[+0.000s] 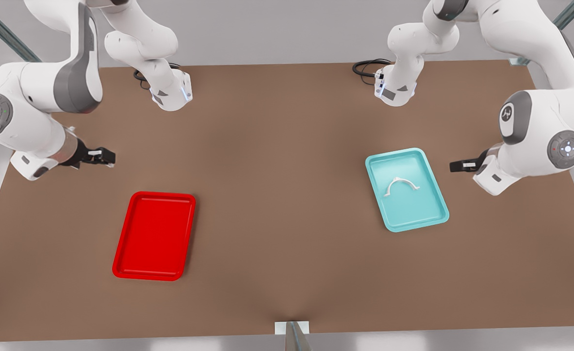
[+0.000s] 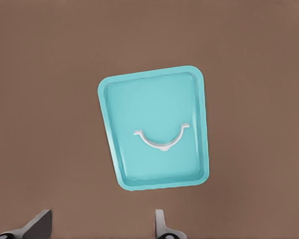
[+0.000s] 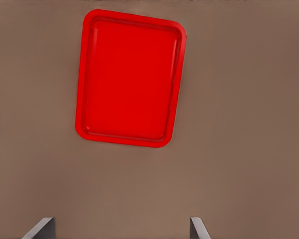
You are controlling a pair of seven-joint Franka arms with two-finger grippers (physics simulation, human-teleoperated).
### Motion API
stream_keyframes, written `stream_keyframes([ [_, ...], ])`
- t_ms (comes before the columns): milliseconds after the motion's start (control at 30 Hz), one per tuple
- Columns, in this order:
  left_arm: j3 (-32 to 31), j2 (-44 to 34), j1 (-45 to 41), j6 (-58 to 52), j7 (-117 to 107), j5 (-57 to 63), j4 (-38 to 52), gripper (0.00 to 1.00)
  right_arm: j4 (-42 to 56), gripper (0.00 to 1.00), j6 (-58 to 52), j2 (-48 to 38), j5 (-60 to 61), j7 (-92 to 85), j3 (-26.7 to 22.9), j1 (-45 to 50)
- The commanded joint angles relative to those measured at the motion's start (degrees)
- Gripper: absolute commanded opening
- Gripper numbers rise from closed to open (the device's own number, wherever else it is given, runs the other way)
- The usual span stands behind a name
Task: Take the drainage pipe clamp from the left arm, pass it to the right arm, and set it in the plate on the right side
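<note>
Clamp work had not begun — the drainage pipe clamp [image 1: 402,186] lay inside the turquoise tray [image 1: 377,189]. Beside that tray hovered the left gripper [image 1: 455,166], jaws spread, holding nothing. Well apart from it — near the plate [image 1: 123,257] — hovered the right gripper [image 1: 107,157], jaws also spread.

clamp [image 1: 402,185] inside tray [image 1: 430,214], front view's right; plate [image 1: 153,236] well apart, front view's left, both on table [image 1: 287,195].

Clamp in the turquoise tray, ahead of the left end effector [image 2: 102,226]

The drainage pipe clamp [image 2: 161,139] lies inside the turquoise tray [image 2: 112,144] on the brown tabletop [image 2: 45,124]; the fingers [image 2: 37,225] are spread apart, well short of it.
</note>
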Motion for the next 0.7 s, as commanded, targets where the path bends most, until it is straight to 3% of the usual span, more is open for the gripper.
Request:
stream_keyframes([
  [0, 0.0, -0.2, -0.2, 1.6, -4.6, -0.6, 0.0, 1.0, -0.1, 1.0, 3.2, 0.0, 0.1, -1.8, 0.0, 0.1],
  [33, 0.0, -0.1, -0.1, 1.7, -4.6, -0.6, -0.2, 1.0, -0.2, 1.0, 3.2, 0.0, 0.1, -1.8, 0.0, 0.1],
  [100, 1.0, -0.1, 0.0, 10.2, -12.8, -0.2, -11.3, 1.0, -0.5, 1.0, 3.2, 0.0, 0.1, -1.8, 0.0, 0.1],
  [267, 4.1, 1.1, 0.2, 51.4, -27.3, -2.5, -39.2, 1.0, -0.7, 1.0, 3.1, 0.0, 0.2, -1.8, 0.0, 0.1],
  [367, 4.4, 2.2, -0.1, 67.3, -30.4, -11.3, -47.0, 1.0, -1.1, 1.0, 3.1, -0.1, 0.2, -1.8, 0.0, 0.1],
  [667, 4.3, 3.7, -1.2, 68.7, -33.4, -14.5, -50.7, 1.0, -2.4, 1.0, 3.1, -0.4, 0.3, -1.8, 0.1, 0.1],
])
